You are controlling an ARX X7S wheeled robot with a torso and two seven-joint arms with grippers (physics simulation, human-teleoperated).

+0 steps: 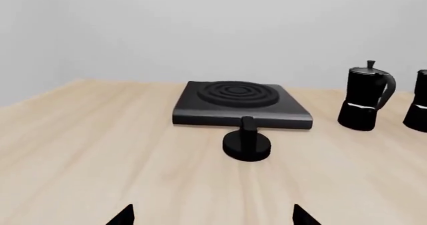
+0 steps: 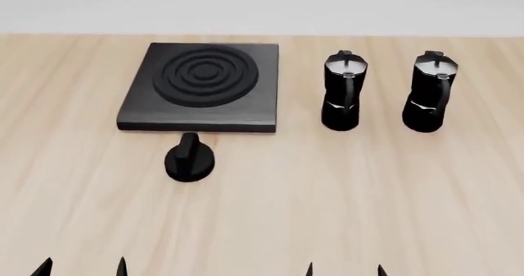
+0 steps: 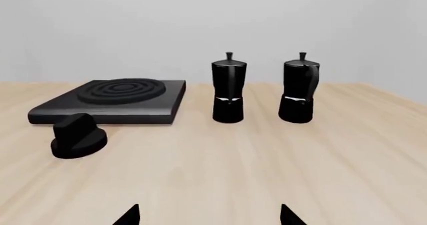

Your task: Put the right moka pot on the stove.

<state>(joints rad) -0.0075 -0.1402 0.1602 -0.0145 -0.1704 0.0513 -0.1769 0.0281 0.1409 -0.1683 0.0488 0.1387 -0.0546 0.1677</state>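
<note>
Right pot (image 2: 427, 100) not yet on stove; stands upright on table (image 2: 344, 202), far right side, well apart from both end effectors. Near edge, head view: left end effector (image 2: 82, 267) and right end effector (image 2: 345, 270), only fingertips showing, each pair spread wide, nothing between them. Mid-table: round black knob (image 2: 190, 159), just in front of stove (image 2: 202, 87). Stove flat at far left, burner bare. Left pot (image 2: 342, 98) upright between stove and right pot, touching neither
</note>
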